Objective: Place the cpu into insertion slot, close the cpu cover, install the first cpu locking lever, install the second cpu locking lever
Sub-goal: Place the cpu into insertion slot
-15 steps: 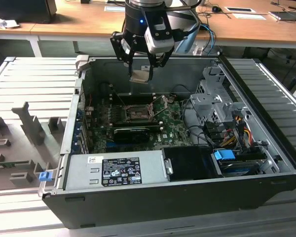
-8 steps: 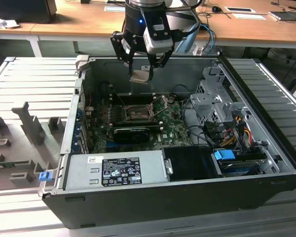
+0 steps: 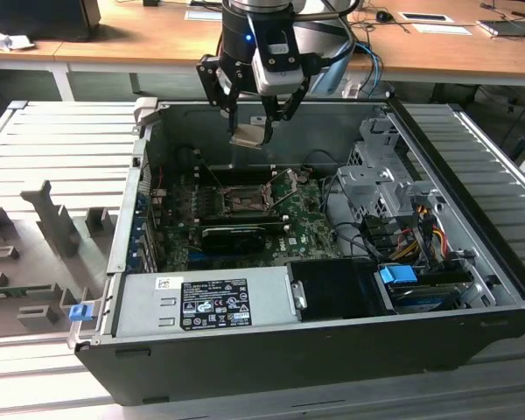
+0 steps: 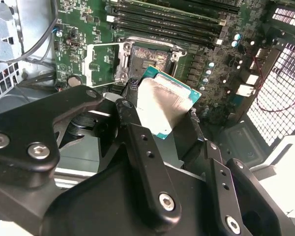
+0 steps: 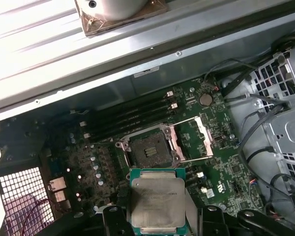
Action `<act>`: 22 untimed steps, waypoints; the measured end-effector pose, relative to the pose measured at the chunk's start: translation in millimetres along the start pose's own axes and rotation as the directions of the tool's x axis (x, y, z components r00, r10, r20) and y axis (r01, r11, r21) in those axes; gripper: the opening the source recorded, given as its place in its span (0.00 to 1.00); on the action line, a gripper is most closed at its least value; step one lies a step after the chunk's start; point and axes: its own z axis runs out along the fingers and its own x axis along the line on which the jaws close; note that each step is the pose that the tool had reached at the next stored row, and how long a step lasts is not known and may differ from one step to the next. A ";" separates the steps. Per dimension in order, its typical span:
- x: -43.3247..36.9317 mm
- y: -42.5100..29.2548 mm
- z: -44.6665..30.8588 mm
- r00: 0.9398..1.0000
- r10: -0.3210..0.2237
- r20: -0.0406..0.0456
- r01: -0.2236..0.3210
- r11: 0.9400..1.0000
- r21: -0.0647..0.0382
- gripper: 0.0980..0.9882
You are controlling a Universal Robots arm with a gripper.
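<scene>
My gripper (image 3: 249,131) hangs above the open computer case, shut on the cpu (image 3: 247,136), a small square chip with a silvery top. In both wrist views the cpu (image 4: 167,105) (image 5: 158,201) sits between the black fingers (image 4: 129,115), in the air above the motherboard. The insertion slot (image 3: 242,200) (image 5: 147,150) (image 4: 150,59) lies bare on the green board below. The cpu cover (image 3: 289,187) (image 5: 197,140) (image 4: 104,64), a thin grey metal frame, is flipped up beside the slot, on the exterior view's right of it.
A black graphics card (image 3: 232,234) lies just in front of the slot. Memory slots (image 5: 132,120) run behind it. The power supply (image 3: 206,302) fills the case's front; drive cages and cables (image 3: 394,210) stand at the exterior view's right. The case walls (image 3: 140,184) enclose everything.
</scene>
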 end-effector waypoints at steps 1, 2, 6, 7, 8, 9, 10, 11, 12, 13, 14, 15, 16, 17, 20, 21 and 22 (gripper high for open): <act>0.0 0.0 0.0 1.000 0.006 0.001 -0.006 1.000 0.000 0.48; 0.0 0.0 0.0 1.000 0.011 0.001 -0.011 1.000 0.000 0.48; 0.0 0.0 0.0 1.000 0.027 0.002 -0.027 1.000 -0.001 0.48; 0.0 0.0 0.1 0.999 0.033 0.003 -0.033 0.999 -0.001 0.48; 0.0 0.0 0.1 0.999 0.038 0.003 -0.038 0.999 -0.001 0.48; 0.0 0.0 0.1 0.999 0.040 0.004 -0.040 0.999 -0.001 0.48; 0.0 0.0 0.1 0.999 0.045 0.004 -0.045 0.999 -0.001 0.48; 0.0 0.0 0.1 0.999 0.050 0.004 -0.050 0.999 -0.001 0.48; 0.0 0.0 0.1 0.998 0.057 0.005 -0.057 0.998 -0.001 0.48; 0.0 0.0 0.1 0.998 0.060 0.005 -0.060 0.998 -0.001 0.48; 0.0 0.0 0.1 0.998 0.064 0.006 -0.064 0.998 -0.002 0.48; 0.0 0.0 0.1 0.998 0.068 0.006 -0.068 0.998 -0.002 0.48; 0.0 0.0 0.1 0.997 0.071 0.006 -0.071 0.997 -0.002 0.48; 0.0 0.0 0.2 0.997 0.076 0.007 -0.076 0.997 -0.002 0.48; 0.0 0.0 0.3 0.996 0.093 0.008 -0.093 0.996 -0.002 0.48; 0.0 0.0 0.3 0.995 0.096 0.008 -0.096 0.995 -0.002 0.48; 0.0 0.0 0.3 0.995 0.099 0.009 -0.099 0.995 -0.002 0.48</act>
